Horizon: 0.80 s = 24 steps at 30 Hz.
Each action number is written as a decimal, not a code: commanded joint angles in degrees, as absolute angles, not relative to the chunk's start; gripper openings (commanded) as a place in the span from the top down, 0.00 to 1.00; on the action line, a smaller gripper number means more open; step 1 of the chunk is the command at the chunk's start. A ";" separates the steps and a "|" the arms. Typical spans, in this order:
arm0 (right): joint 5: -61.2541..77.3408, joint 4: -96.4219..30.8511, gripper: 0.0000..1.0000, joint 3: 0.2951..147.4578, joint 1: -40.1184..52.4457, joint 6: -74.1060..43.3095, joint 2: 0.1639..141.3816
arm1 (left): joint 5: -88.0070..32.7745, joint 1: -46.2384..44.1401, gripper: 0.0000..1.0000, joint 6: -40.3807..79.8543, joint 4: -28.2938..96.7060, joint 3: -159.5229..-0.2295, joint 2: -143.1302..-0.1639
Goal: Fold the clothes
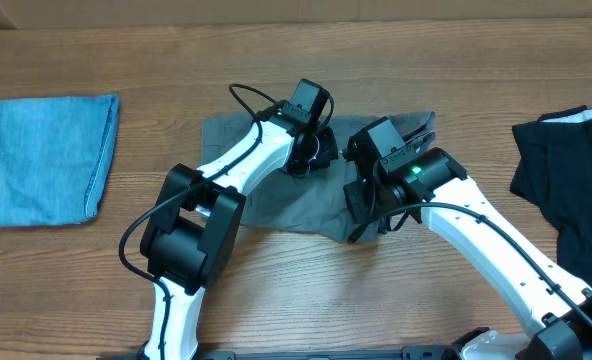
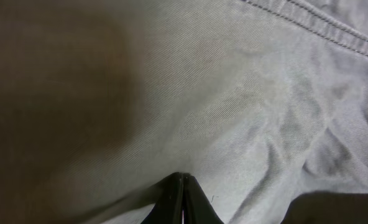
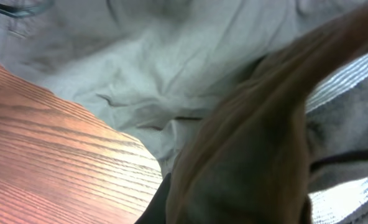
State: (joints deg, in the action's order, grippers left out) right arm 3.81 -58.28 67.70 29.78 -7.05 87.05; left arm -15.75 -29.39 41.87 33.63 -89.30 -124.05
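A grey garment [image 1: 266,180] lies spread on the middle of the wooden table. My left gripper [image 1: 311,155] is down on its upper middle. In the left wrist view its fingers [image 2: 183,196] are pressed together with the grey cloth [image 2: 234,93] pinched at the tips. My right gripper [image 1: 368,220] is at the garment's lower right edge. In the right wrist view a fold of grey cloth [image 3: 252,143] drapes over the jaws and hides most of them. Only one dark finger [image 3: 162,202] shows beside it.
A folded blue denim piece [image 1: 46,155] lies at the far left. A black garment [image 1: 566,180] lies crumpled at the right edge. Bare wood [image 3: 53,155] shows just in front of the grey garment's edge. The two arms stand close together over the garment.
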 commanded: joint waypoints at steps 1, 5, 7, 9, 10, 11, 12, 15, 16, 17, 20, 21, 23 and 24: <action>-0.19 -59.51 0.96 67.79 29.30 -11.07 85.93 | -14.66 -28.82 0.96 40.73 34.68 -89.73 -125.36; -1.48 -60.58 0.96 67.79 27.53 -15.18 85.93 | -14.66 -28.12 0.96 39.11 36.18 -89.73 -125.36; -1.48 -61.45 0.96 67.77 26.20 -18.09 85.93 | -14.59 -28.03 0.96 38.37 36.91 -89.73 -125.36; -1.48 -62.65 0.96 67.77 24.86 -20.08 85.93 | -14.59 -28.03 0.96 37.58 37.54 -89.73 -125.36; -1.48 -63.24 0.96 67.72 24.16 -20.67 85.93 | -14.61 -28.03 0.96 37.19 37.80 -89.73 -125.36; -1.50 -63.70 0.96 67.57 23.27 -21.10 85.93 | -14.57 -28.03 0.96 36.91 38.17 -89.73 -125.36; -1.50 -63.83 0.96 67.37 22.65 -21.15 85.93 | -14.59 -28.03 0.96 36.73 38.28 -89.73 -125.36; -1.50 -63.57 0.96 65.80 20.21 -21.52 85.93 | -14.63 -28.03 0.96 36.05 38.46 -89.73 -125.36; -1.50 -63.48 0.96 65.01 19.29 -21.52 85.93 | -14.63 -28.03 0.96 35.99 38.59 -89.73 -125.36; -1.50 -63.31 0.96 64.07 18.24 -21.52 85.93 | -14.76 -28.03 0.96 35.99 38.70 -89.73 -125.36; -1.41 -61.43 0.96 60.71 14.96 -21.47 85.93 | -15.81 -28.03 0.96 35.99 38.50 -89.73 -125.36; -1.39 -60.84 0.96 59.99 14.35 -21.47 85.93 | -16.12 -28.03 0.96 35.97 38.26 -89.73 -125.36; -0.95 -60.36 0.96 58.81 13.06 -21.41 85.93 | -16.10 -28.03 0.96 35.97 37.87 -89.73 -125.36; -0.71 -60.49 0.96 58.81 12.93 -21.39 85.93 | -16.12 -28.03 0.96 35.97 37.71 -89.73 -125.36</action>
State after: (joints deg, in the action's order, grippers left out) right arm -0.47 -60.86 60.07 14.13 -20.82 87.05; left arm -15.64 -28.36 37.30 38.24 -89.30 -124.09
